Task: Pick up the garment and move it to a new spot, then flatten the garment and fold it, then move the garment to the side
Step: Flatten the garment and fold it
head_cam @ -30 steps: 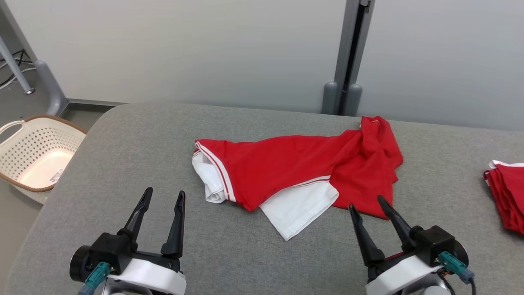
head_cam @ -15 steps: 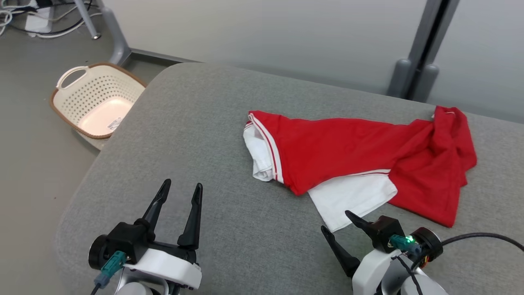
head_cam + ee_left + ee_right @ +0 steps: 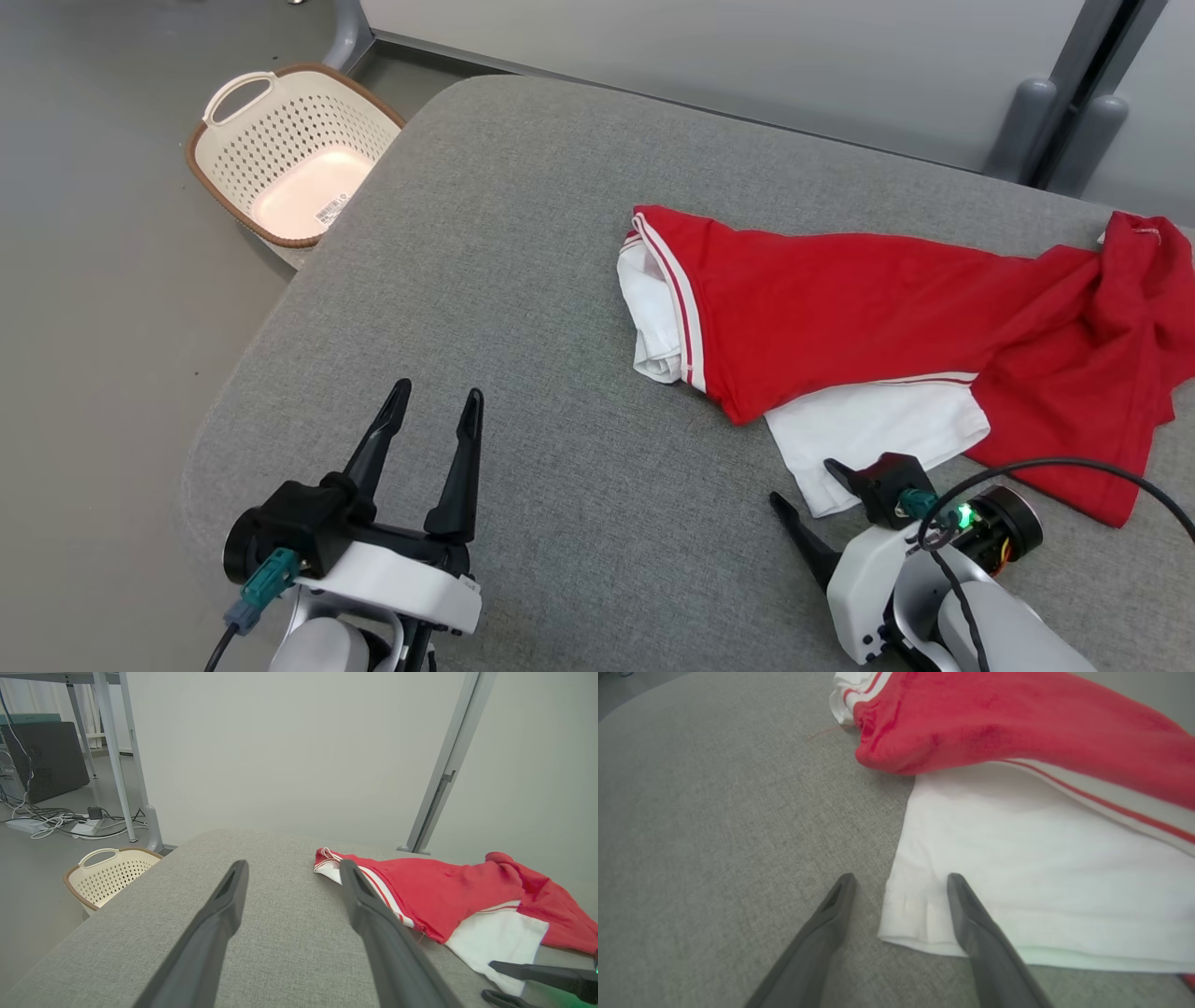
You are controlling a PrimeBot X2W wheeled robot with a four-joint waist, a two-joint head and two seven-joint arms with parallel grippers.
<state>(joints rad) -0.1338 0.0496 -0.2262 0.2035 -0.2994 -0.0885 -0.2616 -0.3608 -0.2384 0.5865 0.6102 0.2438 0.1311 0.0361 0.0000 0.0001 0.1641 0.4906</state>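
Right gripper (image 3: 803,482) rolled and dropped toward white sleeve (image 3: 878,429) since second ago; our head camera swung too. Red-and-white shirt (image 3: 840,317) lies crumpled on grey padded table (image 3: 523,233), right of centre. We see right jaws spread, straddling sleeve's near corner, pinching nothing. Left gripper (image 3: 439,388) hovers near left, jaws spread, empty. Cream laundry basket (image 3: 308,131) on floor, far left.
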